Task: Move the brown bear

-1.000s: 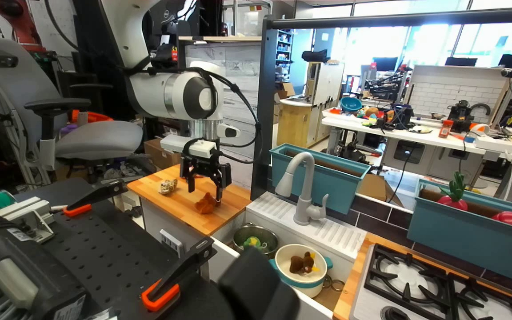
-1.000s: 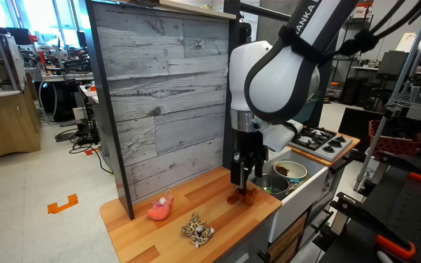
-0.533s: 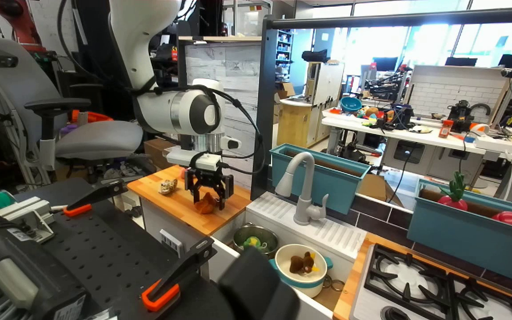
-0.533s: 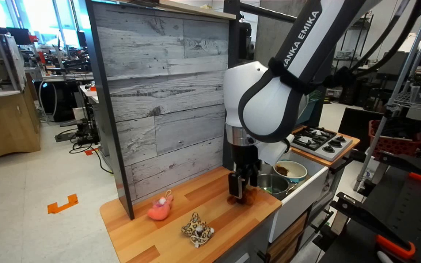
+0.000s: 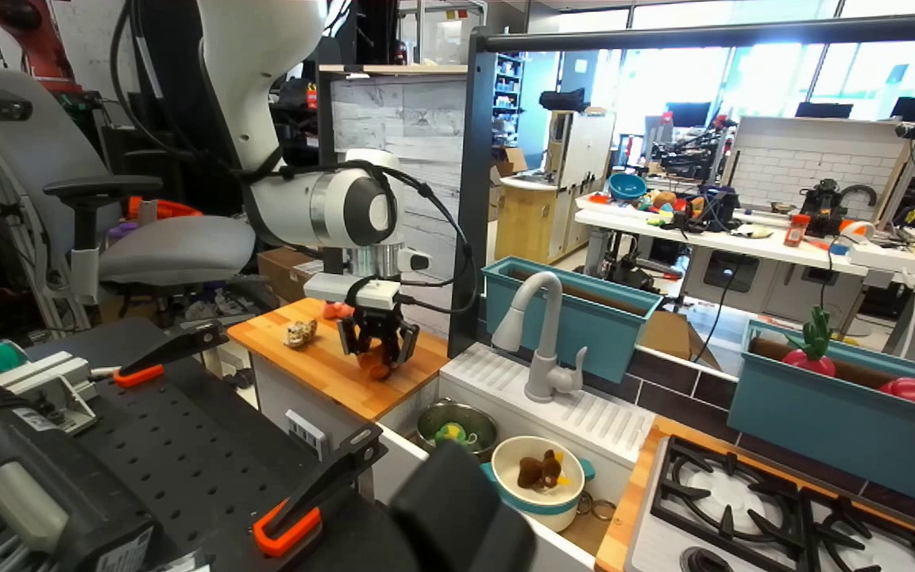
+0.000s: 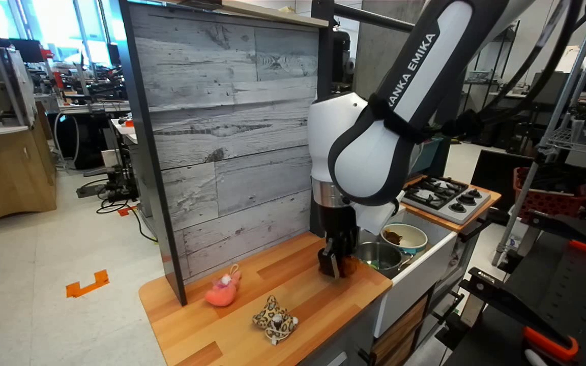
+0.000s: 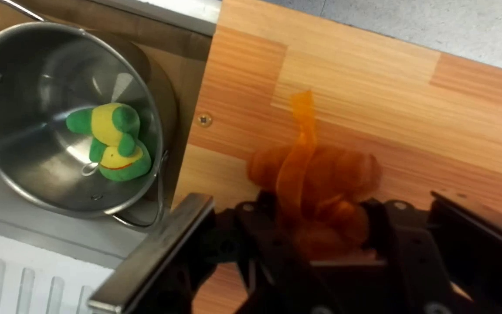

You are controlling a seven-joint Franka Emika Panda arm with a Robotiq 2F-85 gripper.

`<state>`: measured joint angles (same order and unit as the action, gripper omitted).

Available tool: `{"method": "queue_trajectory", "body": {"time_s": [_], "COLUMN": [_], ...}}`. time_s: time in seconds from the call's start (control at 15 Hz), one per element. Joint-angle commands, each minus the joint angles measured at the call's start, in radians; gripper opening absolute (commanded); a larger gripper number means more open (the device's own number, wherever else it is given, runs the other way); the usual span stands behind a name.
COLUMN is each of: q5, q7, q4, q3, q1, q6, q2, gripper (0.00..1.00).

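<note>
The brown bear (image 7: 342, 170), a small reddish-brown plush with an orange ribbon, lies on the wooden board (image 7: 364, 109) close to its edge by the sink. My gripper (image 7: 318, 205) has come down over it, and its two fingers press against opposite sides of the plush, so it is shut on the bear. In an exterior view the bear (image 5: 376, 363) shows low between the fingers, still at board height. From another angle the bear (image 6: 349, 267) is partly hidden behind the gripper (image 6: 334, 269).
A leopard-print toy (image 6: 275, 320) and a pink toy (image 6: 223, 290) share the board. A steel pot (image 7: 20, 109) with a green-yellow toy (image 7: 116, 126) stands beside it, then a cream pot (image 5: 537, 507) holding a dark brown toy (image 5: 541, 470). The plank wall (image 6: 232, 127) and faucet (image 5: 545, 342) rise nearby.
The gripper has descended onto the bear and its fingers have come together around it. The bear has shifted slightly between them. Other toys stay where they were.
</note>
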<state>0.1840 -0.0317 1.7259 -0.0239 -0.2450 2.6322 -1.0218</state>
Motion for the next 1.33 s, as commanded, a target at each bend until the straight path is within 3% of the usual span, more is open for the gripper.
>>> {"method": "queue_trajectory", "body": {"time_s": [0.0, 0.53, 1.27], "q5": [0.011, 0.011, -0.015], "q7": [-0.002, 0.012, 0.046], "q4": [-0.019, -0.168, -0.198], "q3": [0.005, 0.021, 0.115], "q1": [-0.015, -0.043, -0.040], "q6": [0.003, -0.067, -0.097], "q2": [0.013, -0.019, -0.057], "gripper": [0.00, 0.02, 0.02]}}
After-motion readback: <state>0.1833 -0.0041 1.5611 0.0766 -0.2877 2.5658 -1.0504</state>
